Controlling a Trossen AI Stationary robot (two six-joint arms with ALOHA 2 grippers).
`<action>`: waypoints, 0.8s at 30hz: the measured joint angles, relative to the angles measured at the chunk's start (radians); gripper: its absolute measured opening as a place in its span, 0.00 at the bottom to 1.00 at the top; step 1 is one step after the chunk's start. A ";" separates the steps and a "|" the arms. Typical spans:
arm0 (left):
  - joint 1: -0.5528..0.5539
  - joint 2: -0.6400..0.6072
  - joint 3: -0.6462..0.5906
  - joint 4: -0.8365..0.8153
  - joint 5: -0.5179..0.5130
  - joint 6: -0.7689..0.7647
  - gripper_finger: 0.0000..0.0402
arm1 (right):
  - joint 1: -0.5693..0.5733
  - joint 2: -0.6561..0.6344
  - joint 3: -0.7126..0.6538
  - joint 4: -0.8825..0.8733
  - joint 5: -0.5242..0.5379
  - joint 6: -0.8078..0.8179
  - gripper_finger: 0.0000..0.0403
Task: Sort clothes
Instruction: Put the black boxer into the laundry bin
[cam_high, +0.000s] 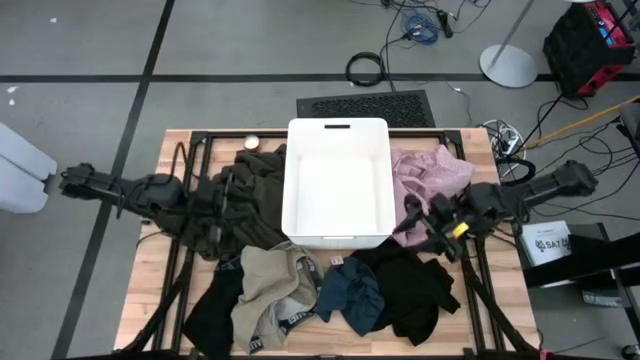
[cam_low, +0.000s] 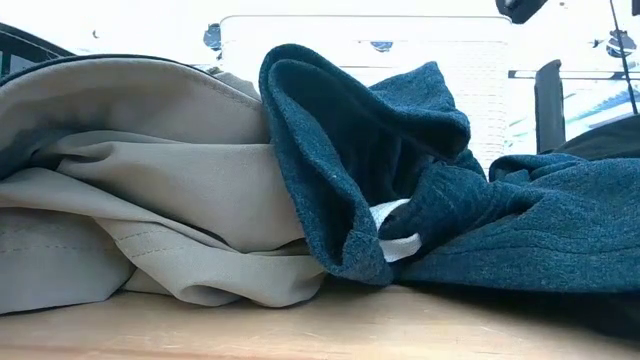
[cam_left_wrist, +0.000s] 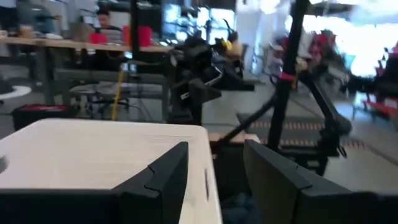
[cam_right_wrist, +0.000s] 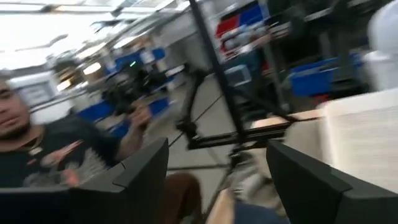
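A dark olive garment (cam_high: 255, 190) lies heaped against the left side of the white bin (cam_high: 337, 182). A pale pink garment (cam_high: 432, 172) lies to the bin's right. Near the front edge lie a beige garment with a lettered waistband (cam_high: 272, 292), a navy-teal one (cam_high: 350, 295) and black ones (cam_high: 415, 285). The beige (cam_low: 130, 190) and navy-teal (cam_low: 440, 190) garments fill the low view. My left gripper (cam_high: 230, 200) is over the olive garment, open and empty (cam_left_wrist: 214, 180). My right gripper (cam_high: 410, 215) is beside the bin's right near corner, open and empty (cam_right_wrist: 217, 180).
The white bin's wall (cam_left_wrist: 93, 155) stands close by my left gripper. Another black garment (cam_high: 212, 315) lies at the front left. A small round thing (cam_high: 252, 142) sits at the far left of the table. A person (cam_right_wrist: 37, 143) shows beyond the table.
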 joint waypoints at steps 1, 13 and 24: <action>-0.016 0.020 0.025 -0.017 0.000 0.017 0.41 | 0.031 0.033 0.021 0.000 0.003 -0.003 0.65; -0.159 0.132 0.067 -0.138 0.114 0.095 0.41 | 0.311 0.393 0.237 -0.003 0.153 0.247 0.65; -0.195 0.174 0.067 -0.325 0.116 -0.178 0.41 | 0.446 0.577 0.289 -0.103 0.357 0.433 0.65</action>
